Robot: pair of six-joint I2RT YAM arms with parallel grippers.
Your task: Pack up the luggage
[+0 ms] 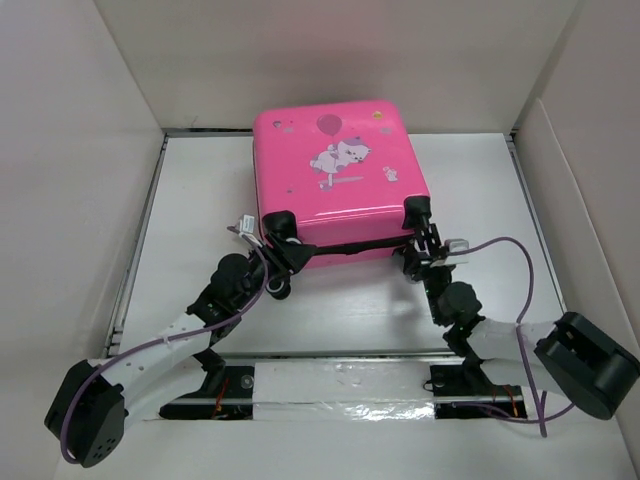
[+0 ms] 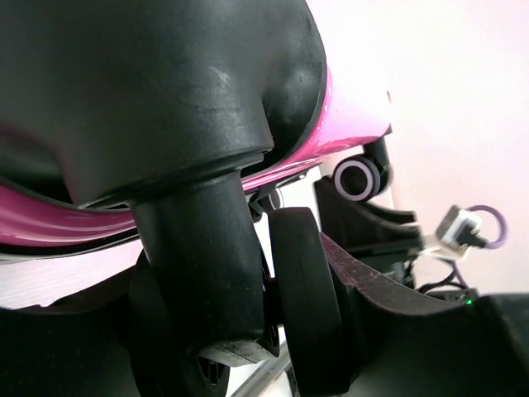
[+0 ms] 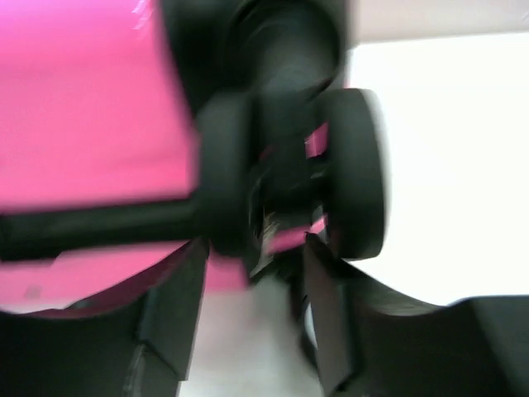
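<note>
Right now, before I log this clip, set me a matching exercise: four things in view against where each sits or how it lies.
Things:
1. luggage
2. left gripper
3. right gripper
4. cartoon animal print

Places or states:
A. at the near right wheel
B. on the side facing up
C. closed, lying flat on the table
D. at the near left wheel

Pairs: 1-C, 2-D, 3-A, 4-B
</note>
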